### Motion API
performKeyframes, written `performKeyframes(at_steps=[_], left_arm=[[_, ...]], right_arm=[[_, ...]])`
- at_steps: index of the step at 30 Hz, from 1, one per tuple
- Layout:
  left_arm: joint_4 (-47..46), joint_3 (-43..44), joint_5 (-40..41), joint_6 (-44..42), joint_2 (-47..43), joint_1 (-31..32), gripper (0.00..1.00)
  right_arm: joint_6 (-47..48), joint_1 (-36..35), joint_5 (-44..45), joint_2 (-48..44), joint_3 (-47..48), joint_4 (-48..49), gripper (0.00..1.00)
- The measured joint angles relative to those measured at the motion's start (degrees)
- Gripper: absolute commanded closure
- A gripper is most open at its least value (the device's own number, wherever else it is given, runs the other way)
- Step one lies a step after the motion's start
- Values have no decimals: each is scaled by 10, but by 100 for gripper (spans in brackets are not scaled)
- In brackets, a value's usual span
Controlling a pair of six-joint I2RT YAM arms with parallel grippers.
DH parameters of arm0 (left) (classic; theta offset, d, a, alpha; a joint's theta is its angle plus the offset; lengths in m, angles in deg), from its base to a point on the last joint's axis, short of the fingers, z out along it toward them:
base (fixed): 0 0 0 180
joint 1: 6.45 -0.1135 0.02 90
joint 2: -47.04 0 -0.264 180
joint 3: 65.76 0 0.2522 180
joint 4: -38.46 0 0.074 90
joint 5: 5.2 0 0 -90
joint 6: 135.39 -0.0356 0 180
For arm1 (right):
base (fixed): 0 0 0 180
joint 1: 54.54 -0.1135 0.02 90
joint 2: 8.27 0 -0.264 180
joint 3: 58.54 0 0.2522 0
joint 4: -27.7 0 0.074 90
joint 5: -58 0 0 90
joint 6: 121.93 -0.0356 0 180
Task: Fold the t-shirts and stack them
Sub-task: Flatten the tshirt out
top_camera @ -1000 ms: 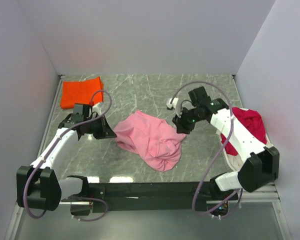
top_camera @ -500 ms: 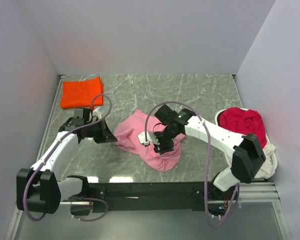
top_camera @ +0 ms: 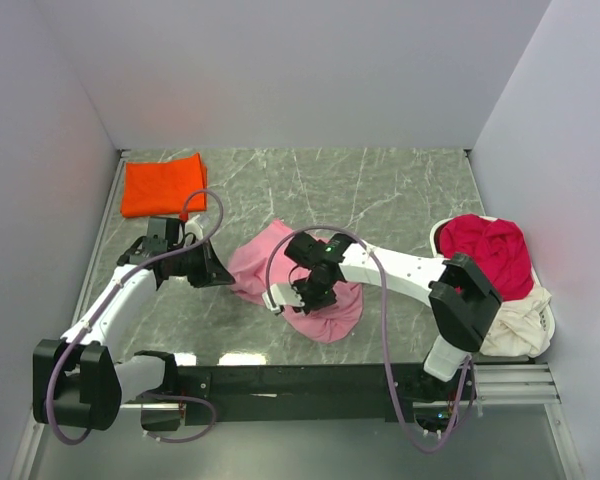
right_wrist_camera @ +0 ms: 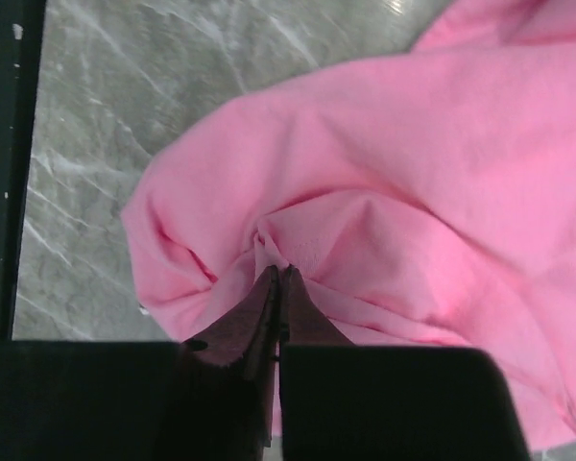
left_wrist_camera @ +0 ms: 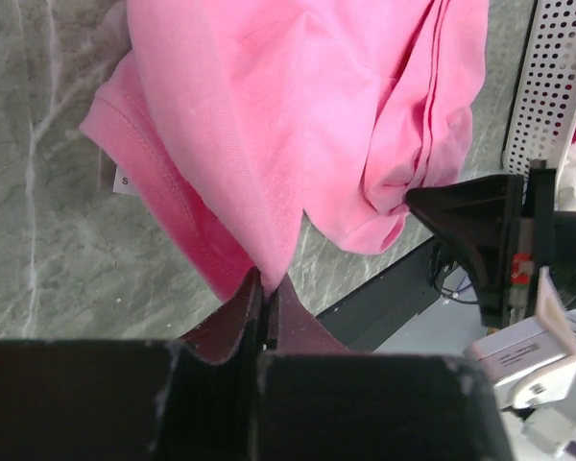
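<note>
I am gripping the pink t-shirt [top_camera: 342, 306], left pincer [left_wrist_camera: 266, 284] clamping its hem toward the table's [top_camera: 380, 190] left edge, right pincer [right_wrist_camera: 280, 279] seemingly pinching mid-cloth.

Bright even light w/ soft shadows, glare on table [top_camera: 230, 357]

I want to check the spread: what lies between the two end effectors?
Only pink t-shirt cloth, as the top view shows; the left end effector and right end effector are each shut on it.
</note>
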Motion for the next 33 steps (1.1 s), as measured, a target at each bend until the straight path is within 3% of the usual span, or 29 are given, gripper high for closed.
performKeyframes(at_steps=[3, 6, 10, 13, 16, 20, 24, 31, 33], left_arm=[[0, 0, 0, 3, -5, 0, 100], [-1, 0, 0, 7, -12, 0, 100], [-2, -5, -3, 11, -27, 0, 100], [-2, -18, -15, 16, -39, 0, 100], [1, -32, -29, 25, -48, 0, 99], [12, -43, -46, 29, -63, 1, 100], [32, -59, -56, 30, -94, 2, 100], [55, -68, -66, 30, -110, 4, 99], [55, -68, -67, 30, -106, 4, 93]], right_arm=[[-25, 19, 7, -19, 0, 3, 100], [-60, 86, -2, -71, 2, 5, 100], [-120, 267, 6, -158, 14, 36, 100], [-156, 390, 43, -175, 15, 55, 91], [-183, 459, 78, -154, 2, 58, 82], [-202, 508, 106, -118, -29, 43, 81], [-212, 526, 127, -114, -37, 19, 51], [-212, 505, 22, -105, 30, -38, 48], [-217, 474, -25, -88, 66, -46, 47]])
